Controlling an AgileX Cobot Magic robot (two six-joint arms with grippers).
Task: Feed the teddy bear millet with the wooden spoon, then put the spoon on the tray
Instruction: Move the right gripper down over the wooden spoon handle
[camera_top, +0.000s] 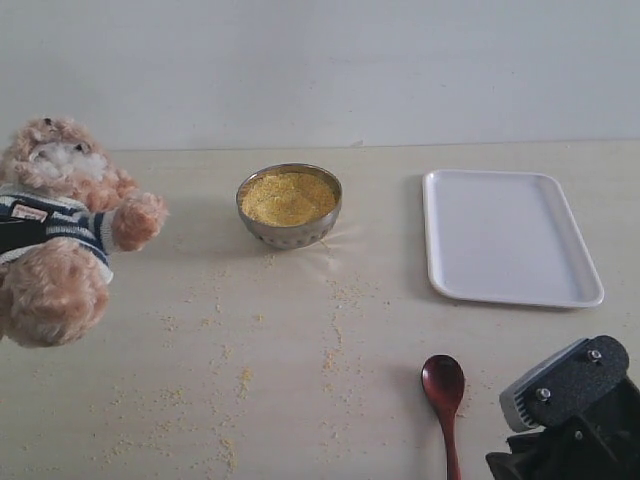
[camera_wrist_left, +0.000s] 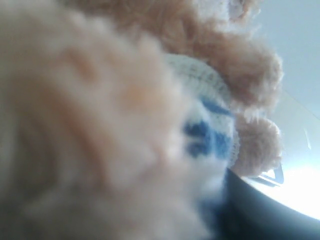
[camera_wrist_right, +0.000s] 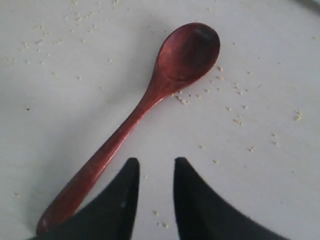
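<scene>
The wooden spoon lies at 5 o'clock from the millet. The right hand hovers by its handle, slightly parted and empty. The teddy bear is in the left hand, which holds it up in the air.

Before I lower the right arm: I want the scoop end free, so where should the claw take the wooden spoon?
By the middle of the slim handle of the wooden spoon, from straight above, pinching across it. It lies flat on the table, hollow up, leaving little way in from the side. The open right claw hangs beside the handle, not astride it.
</scene>
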